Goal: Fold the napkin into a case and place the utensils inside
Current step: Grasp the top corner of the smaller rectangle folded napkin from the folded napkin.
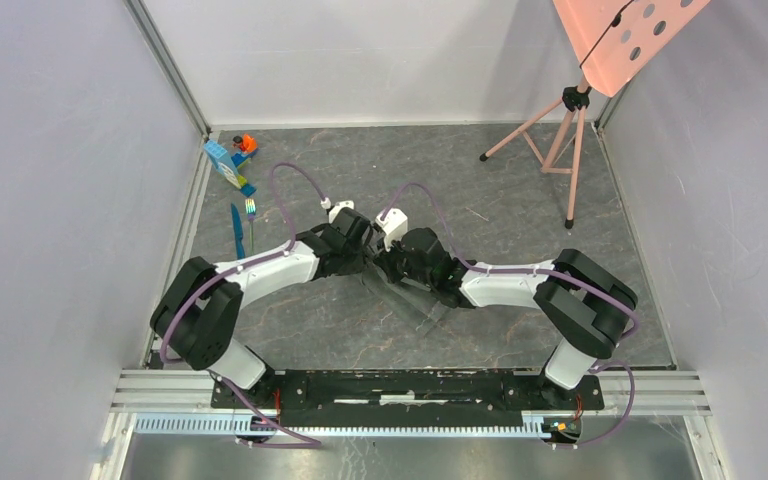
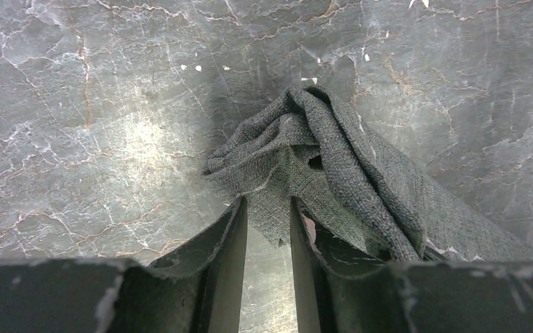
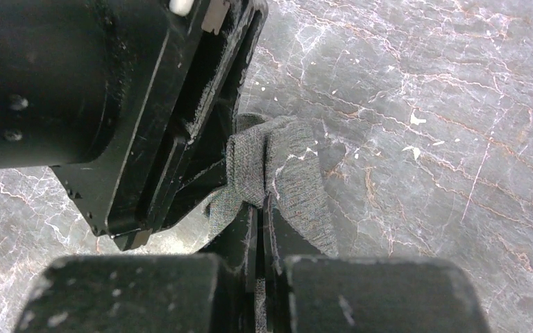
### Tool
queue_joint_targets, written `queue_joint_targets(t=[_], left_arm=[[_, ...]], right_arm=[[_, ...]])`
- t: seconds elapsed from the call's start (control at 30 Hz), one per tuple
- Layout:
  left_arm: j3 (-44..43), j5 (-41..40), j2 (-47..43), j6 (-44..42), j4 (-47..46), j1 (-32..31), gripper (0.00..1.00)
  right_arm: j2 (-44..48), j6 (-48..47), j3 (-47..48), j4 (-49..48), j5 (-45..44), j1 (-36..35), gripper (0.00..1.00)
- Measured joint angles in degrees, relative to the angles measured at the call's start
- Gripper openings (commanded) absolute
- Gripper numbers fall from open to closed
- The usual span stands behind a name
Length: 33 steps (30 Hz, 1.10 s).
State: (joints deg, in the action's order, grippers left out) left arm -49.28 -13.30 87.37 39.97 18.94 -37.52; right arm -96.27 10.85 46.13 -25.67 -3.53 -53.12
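A dark grey marbled tabletop (image 1: 520, 200) lies between plain pale lilac walls (image 1: 50, 150) on three sides, with a metal post (image 1: 169, 65) in the far left corner. A pink tripod (image 1: 573, 100) carrying an orange perforated board (image 1: 625, 40) stands at the far right

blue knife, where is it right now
Top view: the blue knife lies near the left edge of the table, beside the fork, just below the toy blocks.

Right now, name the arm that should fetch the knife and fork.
Left, probably. The knife and fork lie on the left, nearer that arm's base, and the left gripper is open. The right gripper is shut on the napkin.
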Motion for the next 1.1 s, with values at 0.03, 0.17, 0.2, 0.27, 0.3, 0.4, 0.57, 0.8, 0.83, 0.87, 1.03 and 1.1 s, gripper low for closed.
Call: queue_joint_targets(t=[0.03, 0.17, 0.2, 0.27, 0.3, 0.4, 0.57, 0.8, 0.83, 0.87, 1.03, 1.1], left_arm=[[-0.37, -0.37, 0.52, -0.15, 0.39, -0.22, 0.36], [-1.84, -1.95, 1.81, -0.79, 1.51, -0.66, 0.37], [-2.34, -2.51, 2.12, -0.83, 1.88, -0.74, 0.36], [-3.3, -3.63, 2.82, -0.87, 2.54, -0.81, 0.36], [-3.85, -4.13, 3.28, -0.87, 2.82, -0.83, 0.36], [-4.96, -4.81, 4.48, -1.22, 3.43, -0.94, 0.39], [-5.53, -4.81, 5.33, -1.92, 3.78, -1.31, 0.44], [-5.53, -6.49, 5.33, -1.95, 3.67, -1.57, 0.35], [-5.53, -6.67, 5.33, -1.95, 3.69, -1.57, 0.34], [-5.53, -6.75, 5.33, -1.95, 3.69, -1.57, 0.33], [-5.53, -7.45, 5.33, -1.95, 3.43, -1.79, 0.4], [-5.53, -7.69, 5.33, -1.95, 3.23, -1.88, 0.45]], right_arm=[[0.0, 0.11, -0.02, 0.0, 0.02, 0.02, 0.0], [0.0, 0.79, -0.13, -0.04, 0.02, 0.44, 0.0], [0.0, 1.01, -0.13, -0.13, 0.02, 0.55, 0.0], [0.0, 1.51, -0.13, -0.22, -0.07, 0.74, 0.0], [0.0, 1.81, -0.15, -0.24, -0.15, 0.87, 0.0], [-0.02, 2.47, -0.46, -0.31, -0.44, 1.27, 0.0], [-0.02, 3.06, -0.9, -0.35, -0.68, 1.4, 0.0], [0.0, 3.08, -1.01, -0.46, -0.7, 1.4, 0.0], [0.0, 3.08, -1.01, -0.46, -0.7, 1.4, 0.0], [0.0, 3.08, -1.01, -0.46, -0.7, 1.4, 0.01], [0.0, 3.1, -1.07, -0.63, -0.74, 1.4, 0.0], [0.0, 3.17, -1.07, -0.72, -0.76, 1.4, 0.0]])
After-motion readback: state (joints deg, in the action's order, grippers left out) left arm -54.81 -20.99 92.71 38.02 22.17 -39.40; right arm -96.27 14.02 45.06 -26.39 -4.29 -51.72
